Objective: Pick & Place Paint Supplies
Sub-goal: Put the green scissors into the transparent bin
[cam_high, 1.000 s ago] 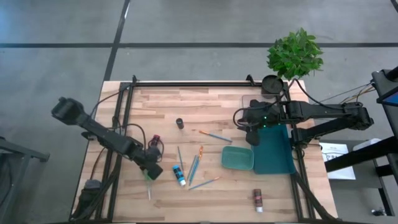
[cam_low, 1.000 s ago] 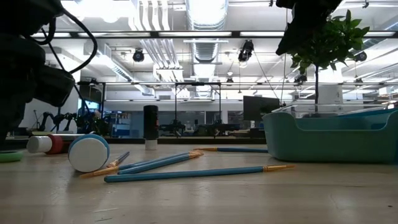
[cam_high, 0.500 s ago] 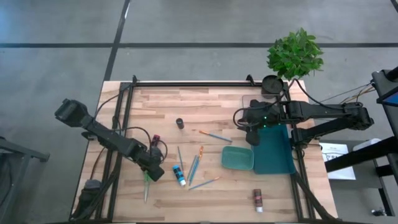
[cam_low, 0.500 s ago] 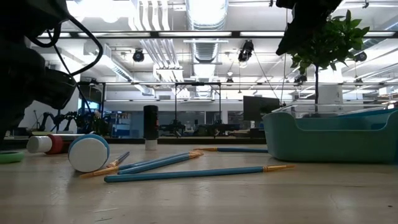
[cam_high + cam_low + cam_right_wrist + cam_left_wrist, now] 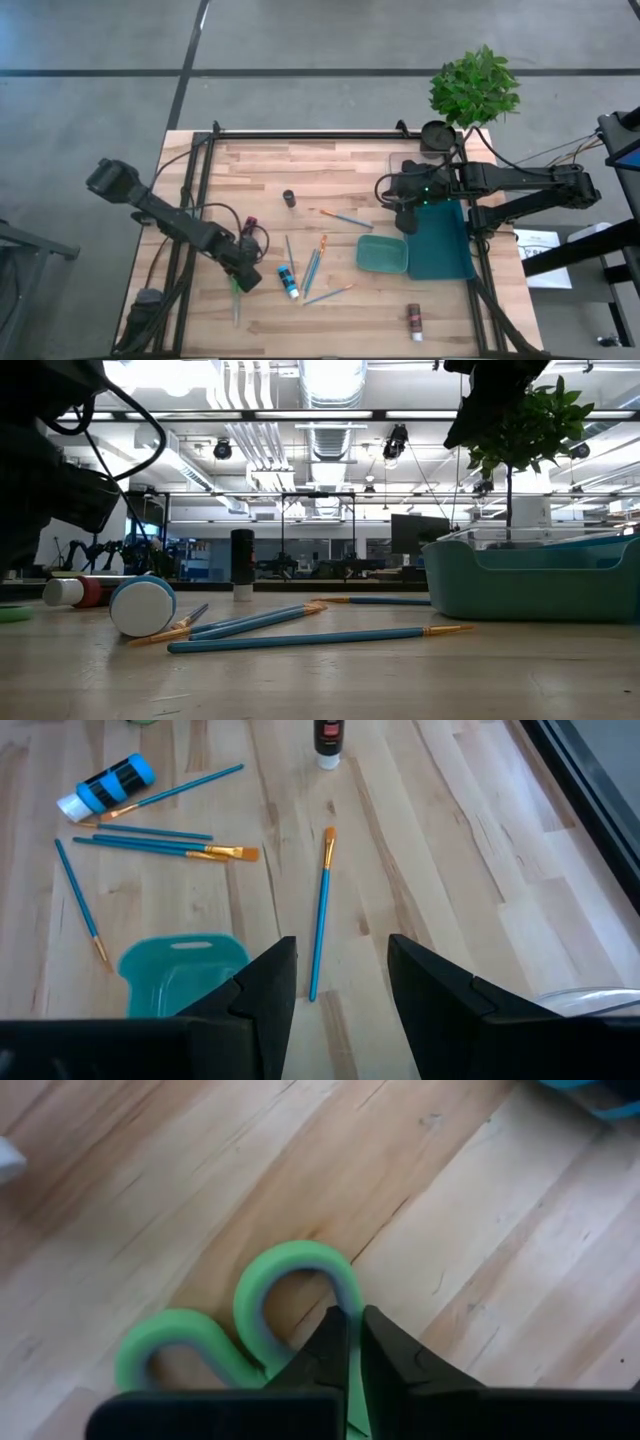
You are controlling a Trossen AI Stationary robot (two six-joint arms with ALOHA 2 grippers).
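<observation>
Since a second earlier, only the left arm had moved: it had slid a little toward the table's near edge and its jaws had clenched, while the right arm and everything lying loose had stayed put. The left gripper was down at the tabletop, its fingers pinched on the rim of a green looped handle — scissors, by the look of it, though the blades were hidden in that view. From above, the green piece lay just beside the blue tube and the cluster of blue brushes.

The hold was on a thin edge, so the lift probably wanted to be slow and straight up, watching that the loop did not twist out. Carrying it across would also mean clearing the tube and brushes.

That arm reached in low and slantwise from the left side, wrist tipped steeply down. The right gripper waited with fingers apart and holding nothing — above the far right of the table, near the teal tray.
</observation>
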